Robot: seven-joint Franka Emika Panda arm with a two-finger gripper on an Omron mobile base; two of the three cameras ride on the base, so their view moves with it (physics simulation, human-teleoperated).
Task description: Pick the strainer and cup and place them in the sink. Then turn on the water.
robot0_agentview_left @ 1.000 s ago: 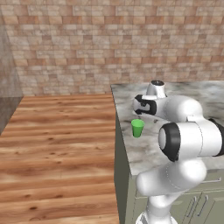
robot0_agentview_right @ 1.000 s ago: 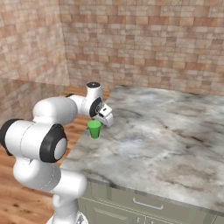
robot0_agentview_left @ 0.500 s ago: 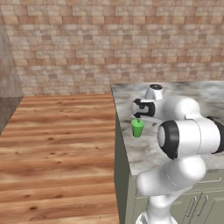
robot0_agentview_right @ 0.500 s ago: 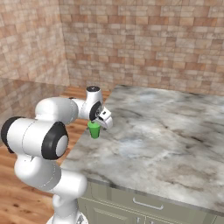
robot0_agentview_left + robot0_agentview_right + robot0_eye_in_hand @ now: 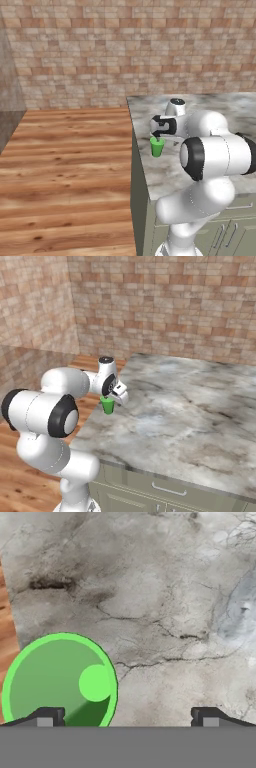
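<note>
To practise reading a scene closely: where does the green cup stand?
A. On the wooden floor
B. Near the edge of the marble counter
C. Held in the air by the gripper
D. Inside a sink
B: the cup stands upright on the counter near its edge, under the open gripper.

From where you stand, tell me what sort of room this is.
Most likely a kitchen: a marble-look counter tops cabinets with drawer handles, a green cup stands near its edge, and there are brick-tile walls and a wooden floor.
</note>
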